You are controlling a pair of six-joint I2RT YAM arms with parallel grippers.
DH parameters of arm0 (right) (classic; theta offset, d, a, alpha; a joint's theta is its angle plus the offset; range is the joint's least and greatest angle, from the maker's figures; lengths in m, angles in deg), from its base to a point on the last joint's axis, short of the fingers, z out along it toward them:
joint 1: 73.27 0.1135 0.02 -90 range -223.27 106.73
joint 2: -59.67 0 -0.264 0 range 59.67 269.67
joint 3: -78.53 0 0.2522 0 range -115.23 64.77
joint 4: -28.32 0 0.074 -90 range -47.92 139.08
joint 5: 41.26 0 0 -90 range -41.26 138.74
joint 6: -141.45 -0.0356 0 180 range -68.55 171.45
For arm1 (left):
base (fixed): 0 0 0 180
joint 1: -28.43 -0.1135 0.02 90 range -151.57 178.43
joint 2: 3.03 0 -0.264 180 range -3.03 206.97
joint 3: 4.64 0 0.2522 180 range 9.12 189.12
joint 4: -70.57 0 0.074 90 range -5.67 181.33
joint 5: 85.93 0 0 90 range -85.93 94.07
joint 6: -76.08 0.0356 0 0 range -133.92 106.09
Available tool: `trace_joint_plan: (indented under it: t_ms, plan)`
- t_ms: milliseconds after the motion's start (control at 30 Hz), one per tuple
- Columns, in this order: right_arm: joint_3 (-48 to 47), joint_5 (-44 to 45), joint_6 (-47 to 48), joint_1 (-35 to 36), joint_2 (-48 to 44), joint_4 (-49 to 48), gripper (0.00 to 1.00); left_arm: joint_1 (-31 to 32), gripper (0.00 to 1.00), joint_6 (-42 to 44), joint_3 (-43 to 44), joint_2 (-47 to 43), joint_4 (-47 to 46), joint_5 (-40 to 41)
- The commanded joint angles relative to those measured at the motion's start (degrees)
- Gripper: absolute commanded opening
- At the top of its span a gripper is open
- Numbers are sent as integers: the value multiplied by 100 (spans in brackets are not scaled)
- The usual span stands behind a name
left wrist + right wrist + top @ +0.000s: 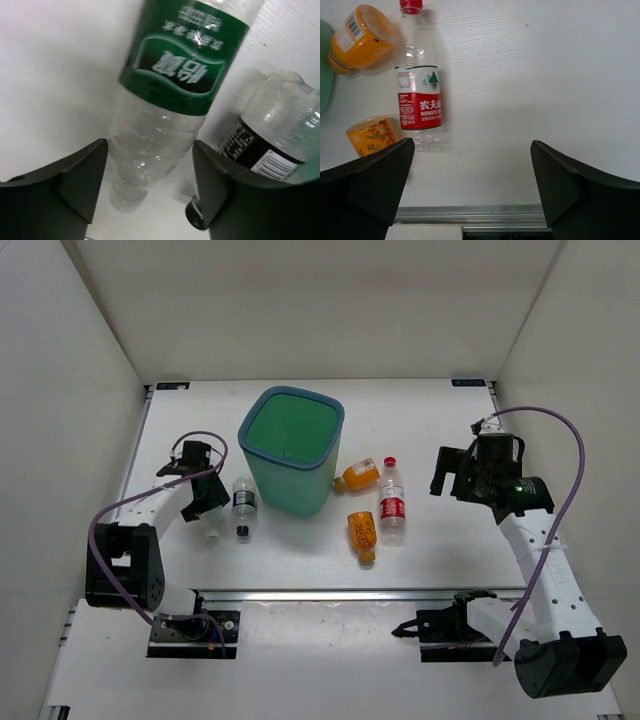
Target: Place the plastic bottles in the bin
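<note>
The bin (290,488) stood upright at centre frame in the overhead view, and all five bottles were seen lying on the table (520,75) outside it. Just left of the bin lay the black-capped bottle (243,505), and beside that, further left, the green-labelled clear bottle (170,100). To the right of the bin lay the upper orange bottle (358,476), close against the bin's wall, with the lower orange bottle (362,533) below it and the red-capped bottle (391,502) just to their right. The left gripper (149,145) was set over the green-labelled clear bottle, its jaws parted to either side of the body; contact could not be made out. The right gripper (472,145) was held at the right of the frame, well apart from the red-capped bottle, jaws spread wide over bare table.
</note>
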Motion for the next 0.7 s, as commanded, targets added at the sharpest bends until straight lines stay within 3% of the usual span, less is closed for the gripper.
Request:
trace_joint_plan:
  t_ms: [0, 67, 100, 200, 333, 467, 567, 667]
  plan:
    - [221, -152, -72, -215, -199, -153, 99, 5, 75, 77, -85, 107, -542, -40]
    - [292, -117, -107, -110, -261, -118, 99, -3, 61, 94, -50, 248, -613, -49]
    - [318, -82, -116, -5, -218, -170, 99, -12, 47, 94, -24, 266, -561, -40]
    - [406, 121, -81, 162, -261, -197, 99, 58, 30, 42, 275, 134, -185, 222]
    - [643, -299, -54, 101, -165, -468, 99, 32, 34, 33, 1020, -689, 395, 758]
    - [854, -591, -168, 277, 116, -1013, 99, 435, 37, 182, 2468, -1429, 740, 1206]
    - [899, -521, -256, 593, 353, -1329, 99, 1382, 38, 401, 3436, -1527, 512, 1471]
    - [925, -600, -274, 603, 556, -1514, 99, 2051, 40, 735, 3738, -1475, -452, 1332]
